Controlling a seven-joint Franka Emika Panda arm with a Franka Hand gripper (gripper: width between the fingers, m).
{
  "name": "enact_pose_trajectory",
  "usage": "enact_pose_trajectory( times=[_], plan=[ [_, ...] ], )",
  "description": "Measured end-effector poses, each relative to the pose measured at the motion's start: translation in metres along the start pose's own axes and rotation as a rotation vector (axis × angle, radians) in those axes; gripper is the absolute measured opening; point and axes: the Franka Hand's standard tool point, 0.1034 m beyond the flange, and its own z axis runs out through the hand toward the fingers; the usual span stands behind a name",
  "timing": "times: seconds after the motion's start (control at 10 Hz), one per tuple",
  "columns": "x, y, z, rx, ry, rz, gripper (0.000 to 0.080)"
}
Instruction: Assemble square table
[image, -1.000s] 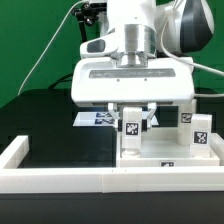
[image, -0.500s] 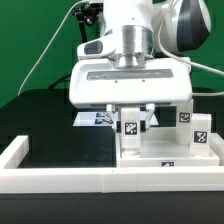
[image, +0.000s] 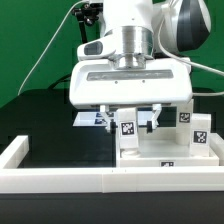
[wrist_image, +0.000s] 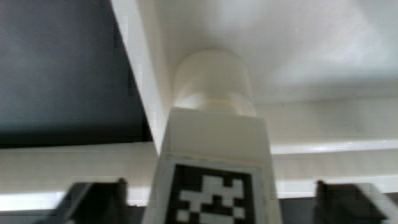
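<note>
Hovering: end effector (image: 128, 117) fingers apart, astride one leg (image: 128, 132) | tabletop (image: 165, 152): three legs seen

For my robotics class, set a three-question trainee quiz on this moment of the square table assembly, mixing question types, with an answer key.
1. True or false: the gripper is clamped on a leg.
2. In the exterior view, the other upright legs stand toward which side? A left, B right.
3. Fill in: each leg carries a black-and-white ____.

Key: 1 false, the fingers stand apart from the leg in the wrist view; 2 B; 3 tag.
</note>
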Motion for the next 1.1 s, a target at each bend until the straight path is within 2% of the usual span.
enact_pose_trajectory(
  times=[0.3,0.8,1.0,1.1],
  plan=[
    [0.0020,0.0024,-0.0040,-0.002,0.004,0.002,0.0647],
    [0.0012,0.0032,-0.0031,-0.001,-0.002,0.004,0.0649],
    [0.0058,0.0049,-0.0026,0.018,-0.038,0.015,0.0649],
    [0.0070,0.0081,-0.0026,0.015,-0.037,0.019,0.0649]
  ],
)
